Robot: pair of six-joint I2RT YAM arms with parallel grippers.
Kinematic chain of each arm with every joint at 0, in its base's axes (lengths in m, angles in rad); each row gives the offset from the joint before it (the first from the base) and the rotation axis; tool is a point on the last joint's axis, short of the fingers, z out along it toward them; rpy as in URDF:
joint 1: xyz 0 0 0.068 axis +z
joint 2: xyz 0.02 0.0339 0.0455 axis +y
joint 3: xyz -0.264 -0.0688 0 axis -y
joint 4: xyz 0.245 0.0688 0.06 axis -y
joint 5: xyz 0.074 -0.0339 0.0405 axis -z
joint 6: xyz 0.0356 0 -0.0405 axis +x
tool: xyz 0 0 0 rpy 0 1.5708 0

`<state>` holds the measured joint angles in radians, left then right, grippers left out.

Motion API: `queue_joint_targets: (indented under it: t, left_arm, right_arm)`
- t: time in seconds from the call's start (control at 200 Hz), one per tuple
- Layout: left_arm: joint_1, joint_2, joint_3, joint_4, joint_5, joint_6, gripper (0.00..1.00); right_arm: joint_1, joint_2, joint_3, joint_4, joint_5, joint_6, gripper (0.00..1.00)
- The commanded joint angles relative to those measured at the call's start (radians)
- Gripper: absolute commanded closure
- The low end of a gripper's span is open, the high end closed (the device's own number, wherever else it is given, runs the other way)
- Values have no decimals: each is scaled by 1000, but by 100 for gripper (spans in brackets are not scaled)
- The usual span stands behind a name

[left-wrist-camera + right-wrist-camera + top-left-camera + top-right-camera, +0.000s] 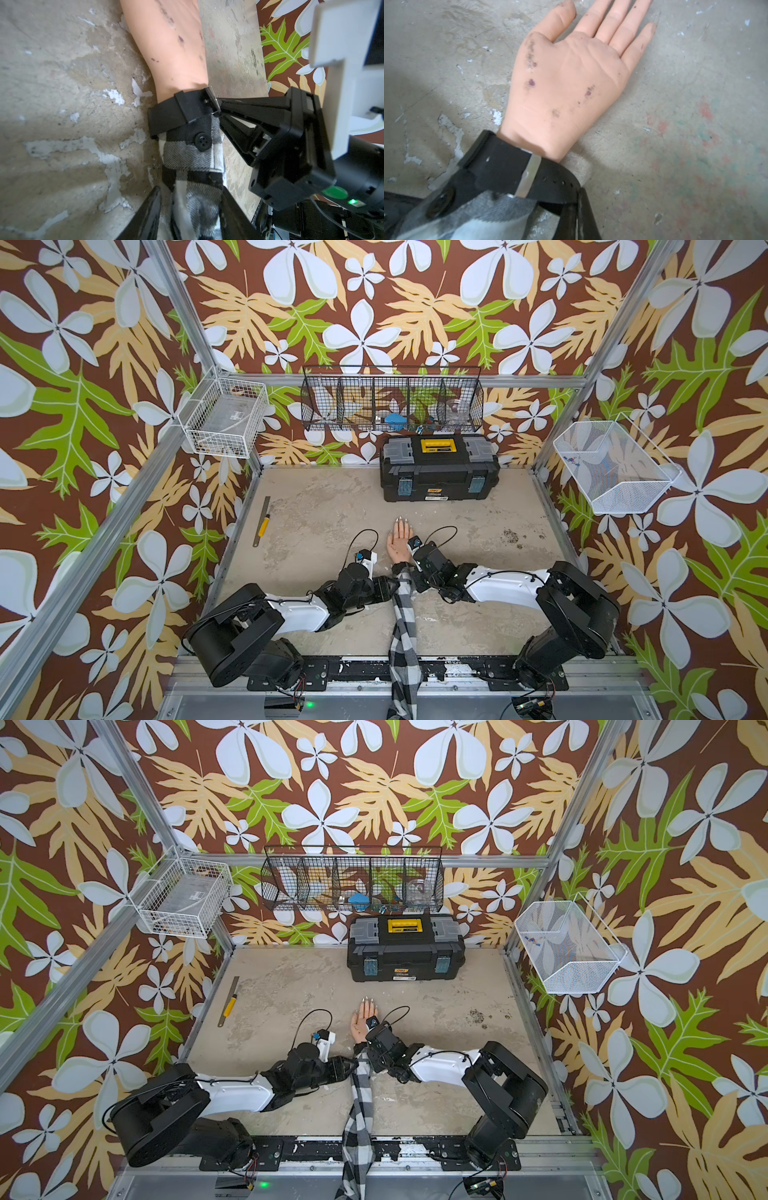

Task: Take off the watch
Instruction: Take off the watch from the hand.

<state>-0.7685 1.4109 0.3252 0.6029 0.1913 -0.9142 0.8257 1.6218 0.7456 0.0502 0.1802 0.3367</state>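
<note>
Black-and-white checked fabric sleeve (403,622) runs from the near edge across your scuffed grey tabletop (332,506). Your left gripper (190,189) straddles it, one finger on each side; whether they squeeze the cloth you cannot tell. Just beyond, the black wristwatch (182,110) is strapped round the wrist of the peach plastic mannequin hand (566,83), overlapping the cuff, its silvery buckle uppermost. Your right gripper (219,108) reaches in from the right, fingers clenched on the strap's free end beside that buckle. The hand lies palm up, fingers pointing away from you. Farther back, note the black plastic toolbox with a yellow handle (438,472) against the rear wall, and a black wire basket (392,402) hung above it.
</note>
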Motion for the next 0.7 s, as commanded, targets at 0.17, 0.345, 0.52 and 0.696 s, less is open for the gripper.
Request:
queue_joint_targets:
  t: [0.17, 0.345, 0.52, 0.696]
  left_arm:
    - [3, -1, 2, -46, -22, 1, 54]
    - [1, -14, 11, -54, -26, 2, 54]
    - [1, -16, 18, -57, -29, 3, 54]
    - [1, -15, 18, -60, -28, 3, 54]
  right_arm:
    - [-4, -82, -30, 13, -19, 55, 100]
    - [-5, -167, 2, -4, 1, 47, 100]
    - [-5, -172, 36, -33, 17, 35, 100]
    - [-5, -174, 38, -40, 22, 36, 100]
